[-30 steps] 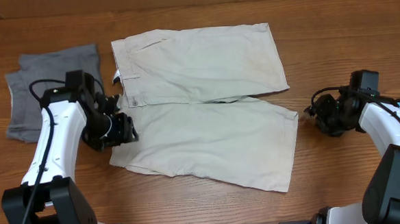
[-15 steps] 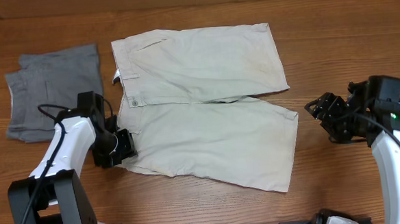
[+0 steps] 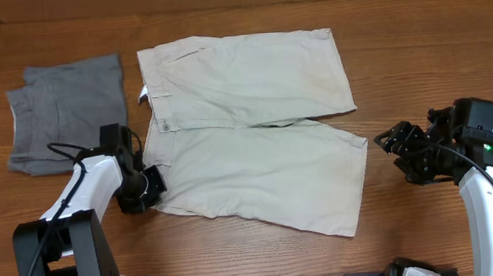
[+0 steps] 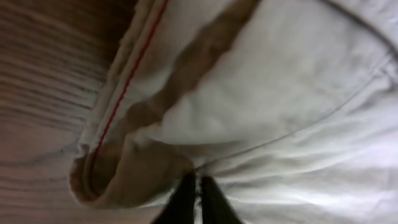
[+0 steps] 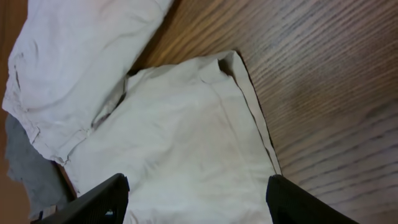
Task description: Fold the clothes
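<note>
At table (image 3: 411,53) centre, beige shorts (image 3: 254,112) lying flat, waistband left, legs right. Left gripper (image 3: 152,183) at near-left waistband corner, jaws pressed together, pinching cloth. Right gripper (image 3: 399,151) over bare wood right of near leg hem, jaws spread, apart from cloth. Grey garment (image 3: 63,109) far left.

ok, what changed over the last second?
Left gripper slid toward the near table edge and shut on the waistband corner of the beige shorts. Right gripper opened wider, off the cloth beside the leg hem. Shorts and grey garment haven't moved.
</note>
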